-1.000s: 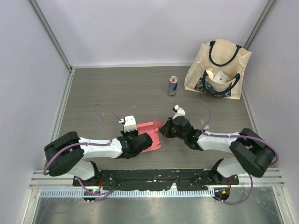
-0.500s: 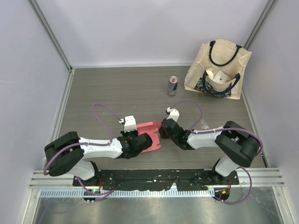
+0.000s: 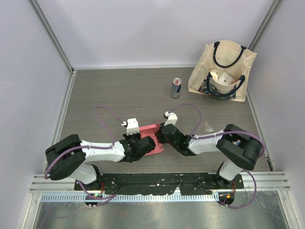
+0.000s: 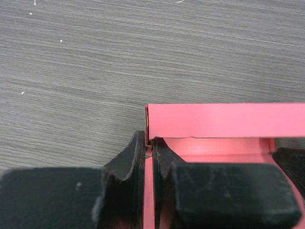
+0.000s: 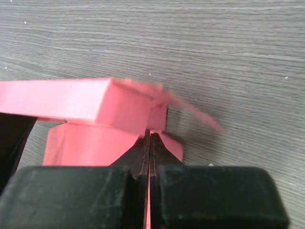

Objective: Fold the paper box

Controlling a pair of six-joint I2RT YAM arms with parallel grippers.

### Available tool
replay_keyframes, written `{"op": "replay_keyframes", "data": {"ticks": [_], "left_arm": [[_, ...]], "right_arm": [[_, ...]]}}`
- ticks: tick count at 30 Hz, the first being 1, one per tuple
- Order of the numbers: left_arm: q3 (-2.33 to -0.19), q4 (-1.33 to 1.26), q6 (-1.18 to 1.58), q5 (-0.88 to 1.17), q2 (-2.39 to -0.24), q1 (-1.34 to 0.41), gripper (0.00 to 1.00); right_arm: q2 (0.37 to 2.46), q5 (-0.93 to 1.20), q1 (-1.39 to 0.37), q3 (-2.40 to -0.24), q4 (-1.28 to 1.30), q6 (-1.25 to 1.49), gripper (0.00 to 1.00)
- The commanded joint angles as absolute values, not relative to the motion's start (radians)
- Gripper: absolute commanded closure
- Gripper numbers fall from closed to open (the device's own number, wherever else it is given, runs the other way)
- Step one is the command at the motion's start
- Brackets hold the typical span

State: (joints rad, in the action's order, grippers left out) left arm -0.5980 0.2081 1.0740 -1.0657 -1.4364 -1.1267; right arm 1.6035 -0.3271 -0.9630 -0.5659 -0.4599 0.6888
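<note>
On the table (image 3: 119, 90), far from walls (image 3: 143, 28), left tool (image 4: 148, 143) pinches one edge of the paper box (image 4: 219, 120) and right tool is closed on nothing at the opposite end.

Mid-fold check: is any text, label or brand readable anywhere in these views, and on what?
No text can be read.
can: blue and red markings, too small to read.
tote bag: dark print low on its front, too small to read.
paper box: plain pink, no print showing.

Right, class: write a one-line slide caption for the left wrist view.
Close-up: left tool pinching one thin wall of the part-folded pink box on the grey table.
</note>
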Motion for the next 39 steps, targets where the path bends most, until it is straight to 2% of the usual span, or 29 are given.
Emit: {"op": "replay_keyframes", "data": {"ticks": [1, 7, 12, 14, 17, 18, 20, 24, 32, 39], "left_arm": [[-0.614, 0.19, 1.095, -1.124, -1.437, -1.134, 1.0], [-0.606, 0.189, 1.103, -1.12, -1.437, -1.135, 1.0], [-0.597, 0.183, 1.103, -1.118, -1.428, -1.134, 1.0], [-0.598, 0.183, 1.097, -1.118, -1.433, -1.134, 1.0], [-0.604, 0.183, 1.089, -1.114, -1.439, -1.134, 1.0], [-0.607, 0.183, 1.089, -1.114, -1.442, -1.134, 1.0], [-0.609, 0.186, 1.089, -1.115, -1.443, -1.134, 1.0], [-0.597, 0.178, 1.089, -1.115, -1.433, -1.134, 1.0], [-0.568, 0.141, 1.08, -1.109, -1.407, -1.134, 1.0], [-0.569, 0.137, 1.071, -1.106, -1.408, -1.135, 1.0]], "right_arm": [[1.641, -0.333, -0.977, -0.606, -0.538, 0.698, 0.99], [1.678, -0.35, -0.977, -0.606, -0.531, 0.723, 0.99], [1.479, -0.356, -0.977, -0.6, -0.275, 0.67, 0.98], [1.376, -0.347, -0.971, -0.629, -0.051, 0.612, 0.95], [1.263, -0.379, -0.963, -0.67, 0.184, 0.531, 0.84], [1.234, -0.388, -0.957, -0.692, 0.224, 0.506, 0.72], [1.192, -0.381, -0.904, -0.715, 0.29, 0.422, 0.58], [1.209, -0.152, -0.743, -0.764, 0.247, 0.301, 0.51], [1.345, 0.075, -0.712, -0.788, 0.051, 0.169, 0.48], [1.419, 0.064, -0.712, -0.782, -0.078, 0.121, 0.48]]}}
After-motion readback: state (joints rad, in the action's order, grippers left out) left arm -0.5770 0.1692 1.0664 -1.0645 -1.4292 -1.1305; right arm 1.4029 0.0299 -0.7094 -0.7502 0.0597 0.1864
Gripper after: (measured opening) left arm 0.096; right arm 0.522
